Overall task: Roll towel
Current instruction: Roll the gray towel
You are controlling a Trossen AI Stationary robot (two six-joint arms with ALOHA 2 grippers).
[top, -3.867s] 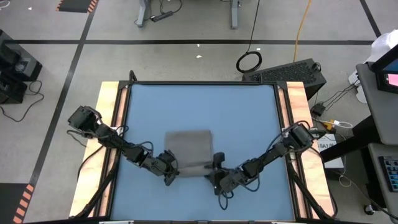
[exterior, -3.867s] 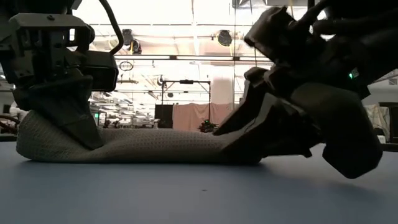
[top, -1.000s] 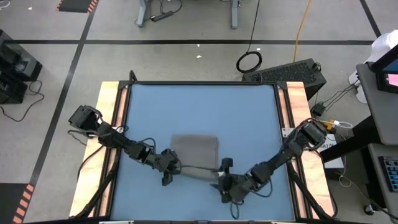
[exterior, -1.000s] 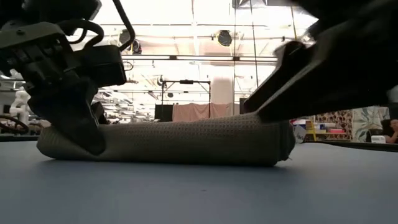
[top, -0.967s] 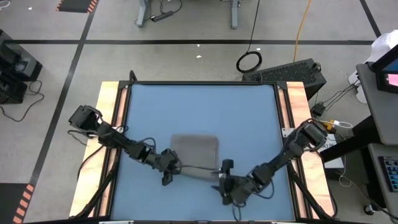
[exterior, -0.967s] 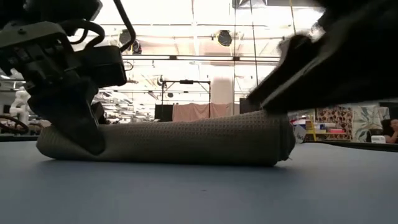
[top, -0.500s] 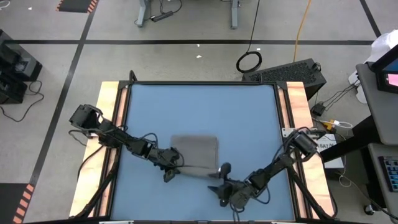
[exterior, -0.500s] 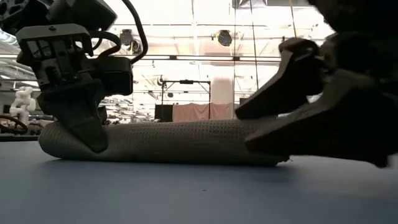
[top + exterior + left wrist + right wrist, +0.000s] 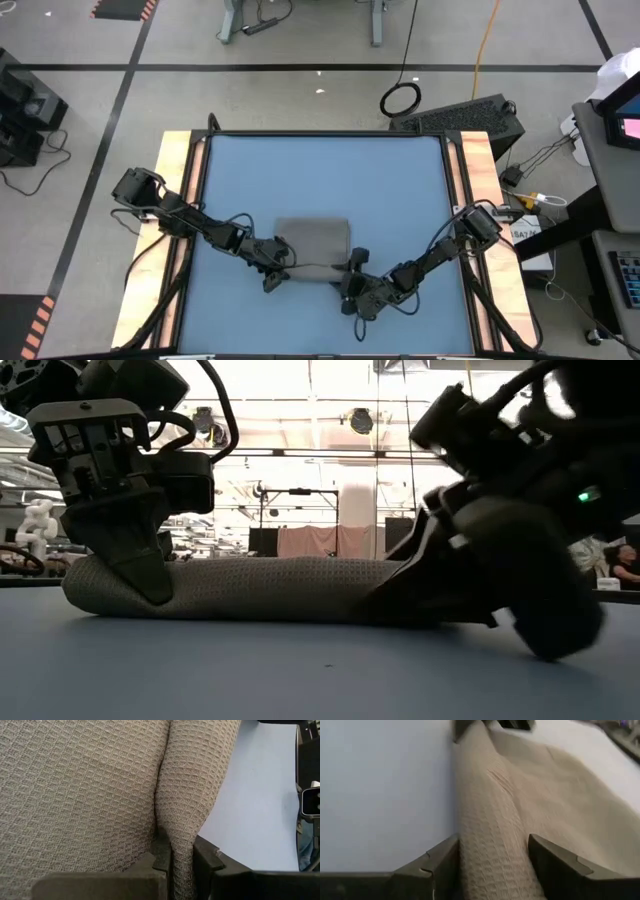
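We are looking at the grey-brown waffle-weave cloth towel [image 9: 313, 244] lying on the blue-topped bench [image 9: 320, 180], in its near-centre part; its near edge is rolled into a tube whose long axis is running left to right across the bench, from one end effector to the other, while the unrolled part is lying flat beyond it, toward the far side; in the low view the roll [image 9: 250, 588] is resting level on the bench. The left end effector [image 9: 272, 271] is sitting at the roll's left end, its dark fingers [image 9: 205, 860] pressed together and pinching a fold of the towel [image 9: 100, 795]; the right end effector [image 9: 350, 283] is sitting at the roll's right end, its fingers [image 9: 555, 862] spread and straddling the rolled towel [image 9: 495, 845], one on each side of it.
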